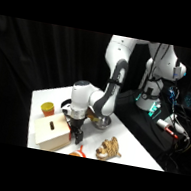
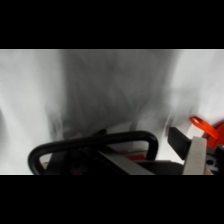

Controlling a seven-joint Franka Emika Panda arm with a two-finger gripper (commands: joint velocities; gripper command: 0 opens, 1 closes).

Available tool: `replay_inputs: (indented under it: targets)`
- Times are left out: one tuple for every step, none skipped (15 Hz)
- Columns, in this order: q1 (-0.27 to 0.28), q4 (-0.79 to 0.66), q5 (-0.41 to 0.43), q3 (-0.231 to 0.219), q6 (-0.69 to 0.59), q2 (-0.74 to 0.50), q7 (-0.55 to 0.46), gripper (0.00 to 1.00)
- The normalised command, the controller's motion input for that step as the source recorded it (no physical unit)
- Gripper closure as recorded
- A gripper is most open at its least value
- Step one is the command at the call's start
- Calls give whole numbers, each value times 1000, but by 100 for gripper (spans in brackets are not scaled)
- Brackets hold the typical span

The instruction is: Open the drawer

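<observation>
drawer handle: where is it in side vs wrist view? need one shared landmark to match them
Side view: the handle itself can't be made out; the gripper covers the right-hand face of the wooden box, lower left.
Wrist view: the dark wire loop handle runs across the bottom centre, close to the camera.
Shared landmark: the orange object at the side view's bottom edge, wrist view's right edge.

I am working over a white table (image 1: 139, 154), which is standing against black curtains (image 1: 34, 57) hanging all around. Beside my base a dark bench (image 1: 176, 143) is carrying cables and small glowing electronics. Light is falling from above.
</observation>
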Motion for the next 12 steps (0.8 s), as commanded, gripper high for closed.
replay_inputs:
  targets:
    - [-56,-529,86,27,156,-282,-22,0]
    - [-36,-549,79,5,141,-304,4,0]
    - [-23,-556,75,-12,106,-325,22,0]
    - [-19,-547,75,-19,90,-334,28,0]
    - [-7,-532,76,-31,81,-340,41,0]
    - [9,-502,70,-46,74,-334,50,0]
    - [21,-464,68,-53,61,-322,57,0]
    - [27,-431,70,-58,58,-308,61,0]
    - [21,-397,78,-48,51,-289,54,0]
    - [10,-366,84,-33,44,-267,43,0]
    - [10,-340,85,-28,40,-250,40,0]
    - [15,-314,84,-31,30,-234,42,0]
